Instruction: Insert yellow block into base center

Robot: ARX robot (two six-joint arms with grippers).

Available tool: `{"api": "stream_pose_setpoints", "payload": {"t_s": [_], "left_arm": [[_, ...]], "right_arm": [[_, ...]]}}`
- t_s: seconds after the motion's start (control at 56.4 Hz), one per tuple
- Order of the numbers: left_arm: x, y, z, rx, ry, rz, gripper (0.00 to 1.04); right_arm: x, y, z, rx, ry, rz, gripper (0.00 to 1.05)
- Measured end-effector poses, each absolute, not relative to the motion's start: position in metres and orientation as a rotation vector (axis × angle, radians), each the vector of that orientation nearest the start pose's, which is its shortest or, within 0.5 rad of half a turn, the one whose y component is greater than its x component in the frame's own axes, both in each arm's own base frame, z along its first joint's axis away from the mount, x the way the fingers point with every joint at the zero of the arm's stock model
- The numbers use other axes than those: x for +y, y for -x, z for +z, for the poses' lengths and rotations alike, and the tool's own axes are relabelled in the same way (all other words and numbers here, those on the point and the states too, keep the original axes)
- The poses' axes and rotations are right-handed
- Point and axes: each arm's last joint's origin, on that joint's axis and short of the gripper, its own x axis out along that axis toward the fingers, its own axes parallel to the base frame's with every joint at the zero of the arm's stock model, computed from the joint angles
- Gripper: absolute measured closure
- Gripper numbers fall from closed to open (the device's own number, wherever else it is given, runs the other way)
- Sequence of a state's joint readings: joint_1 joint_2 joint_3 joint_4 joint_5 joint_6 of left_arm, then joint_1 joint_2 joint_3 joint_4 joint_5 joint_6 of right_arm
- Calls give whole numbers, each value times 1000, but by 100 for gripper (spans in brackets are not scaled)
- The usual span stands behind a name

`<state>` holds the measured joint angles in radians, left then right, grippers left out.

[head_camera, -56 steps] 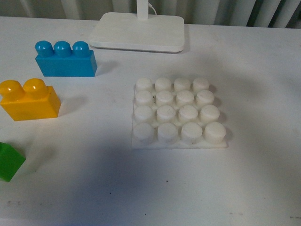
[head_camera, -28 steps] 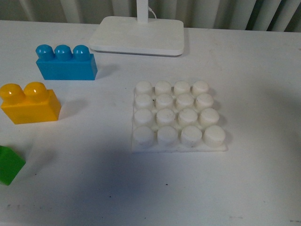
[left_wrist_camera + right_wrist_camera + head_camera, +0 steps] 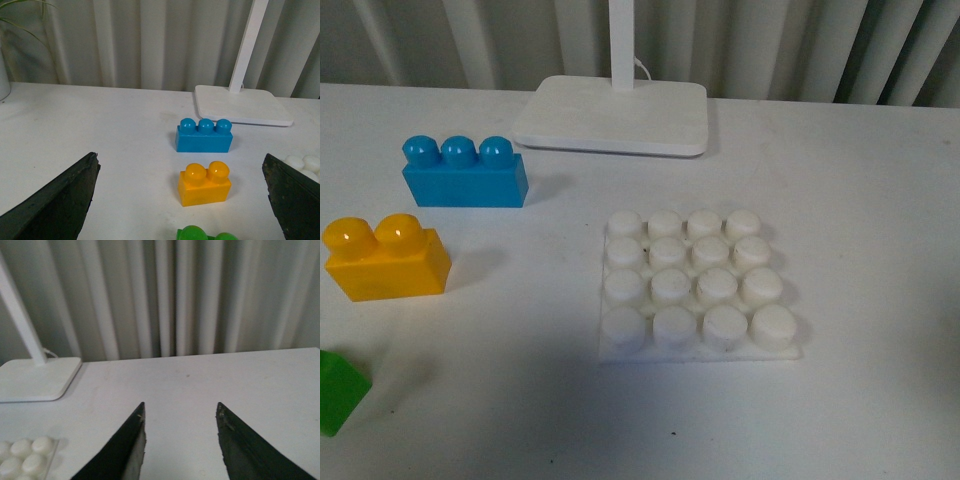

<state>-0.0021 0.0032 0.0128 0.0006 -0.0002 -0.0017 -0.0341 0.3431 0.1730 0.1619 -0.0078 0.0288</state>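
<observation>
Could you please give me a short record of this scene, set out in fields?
yellow block: on table, left of base, not gripped
base: all studs bare
blue brick: beyond yellow block, apart from it
green block: nearest the robot, far left
lamp stand: beyond base
left gripper: open, empty
right gripper: open, empty

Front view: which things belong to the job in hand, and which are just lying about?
Job: yellow block; studded white base.
Lying about: blue brick; green block; white lamp stand.
</observation>
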Motion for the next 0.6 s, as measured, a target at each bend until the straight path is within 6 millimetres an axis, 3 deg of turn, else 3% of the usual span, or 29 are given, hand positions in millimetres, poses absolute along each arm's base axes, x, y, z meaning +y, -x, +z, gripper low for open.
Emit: {"api": "stream_pose_setpoints", "payload": {"t_s": [0.195,0.603], "left_arm": [[0,-97,168,-10,2,-2,6],[0,-97,168,-10,2,-2,6]], "right_arm": [[0,-115,194,5,-7,-3,103],[0,-106,179,8,-4,-3,104]]}}
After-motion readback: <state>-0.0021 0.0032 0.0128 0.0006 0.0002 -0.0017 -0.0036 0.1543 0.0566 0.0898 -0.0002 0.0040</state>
